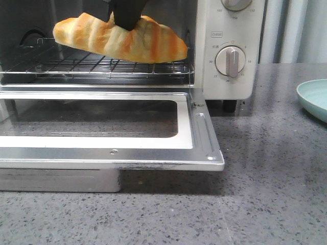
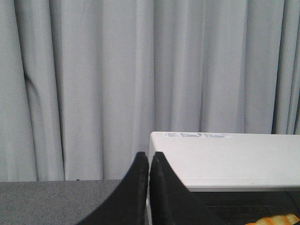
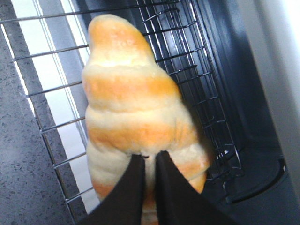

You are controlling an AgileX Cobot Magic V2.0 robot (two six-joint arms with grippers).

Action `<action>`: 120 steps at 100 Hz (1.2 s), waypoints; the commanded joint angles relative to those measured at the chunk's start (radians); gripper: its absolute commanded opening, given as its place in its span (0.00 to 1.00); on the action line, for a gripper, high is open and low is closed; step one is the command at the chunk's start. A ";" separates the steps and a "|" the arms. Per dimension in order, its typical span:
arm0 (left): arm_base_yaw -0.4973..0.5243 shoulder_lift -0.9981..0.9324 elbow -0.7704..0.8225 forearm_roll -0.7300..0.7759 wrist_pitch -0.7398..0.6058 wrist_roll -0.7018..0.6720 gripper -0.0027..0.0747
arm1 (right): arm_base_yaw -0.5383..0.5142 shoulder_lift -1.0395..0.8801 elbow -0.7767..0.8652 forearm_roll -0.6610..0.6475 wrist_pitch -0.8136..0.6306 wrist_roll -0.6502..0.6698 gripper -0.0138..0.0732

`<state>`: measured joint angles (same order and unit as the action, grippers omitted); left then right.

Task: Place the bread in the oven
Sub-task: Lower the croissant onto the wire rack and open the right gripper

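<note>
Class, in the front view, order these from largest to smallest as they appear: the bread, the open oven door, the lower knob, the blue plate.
1. Oven door
2. Bread
3. Lower knob and plate: look similar, and the plate is cut off at the edge, so unranked.
</note>
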<state>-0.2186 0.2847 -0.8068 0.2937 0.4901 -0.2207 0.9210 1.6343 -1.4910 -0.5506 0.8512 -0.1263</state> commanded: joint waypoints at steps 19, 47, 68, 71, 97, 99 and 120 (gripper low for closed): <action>0.002 0.015 -0.024 -0.004 -0.086 -0.010 0.01 | 0.000 -0.041 -0.037 -0.049 -0.056 0.013 0.70; 0.002 0.015 -0.024 0.000 -0.086 -0.010 0.01 | 0.001 -0.043 -0.037 -0.049 -0.109 0.013 0.69; 0.002 0.015 -0.024 0.005 -0.071 -0.008 0.01 | 0.046 -0.065 -0.037 -0.049 -0.111 0.013 0.69; 0.002 0.010 -0.024 0.013 -0.061 -0.006 0.01 | 0.057 -0.074 -0.037 -0.049 -0.111 0.013 0.69; 0.002 -0.117 0.040 0.021 -0.037 -0.006 0.01 | 0.169 -0.127 -0.037 -0.049 -0.038 0.024 0.69; 0.002 -0.133 0.048 0.012 -0.037 -0.006 0.01 | 0.177 -0.133 -0.037 -0.049 -0.030 0.024 0.69; 0.008 -0.282 0.176 -0.051 -0.072 -0.006 0.01 | 0.229 -0.174 -0.037 -0.039 0.075 0.065 0.69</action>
<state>-0.2149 0.0357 -0.6564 0.2611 0.5096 -0.2207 1.1384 1.5222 -1.4914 -0.5581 0.9083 -0.0898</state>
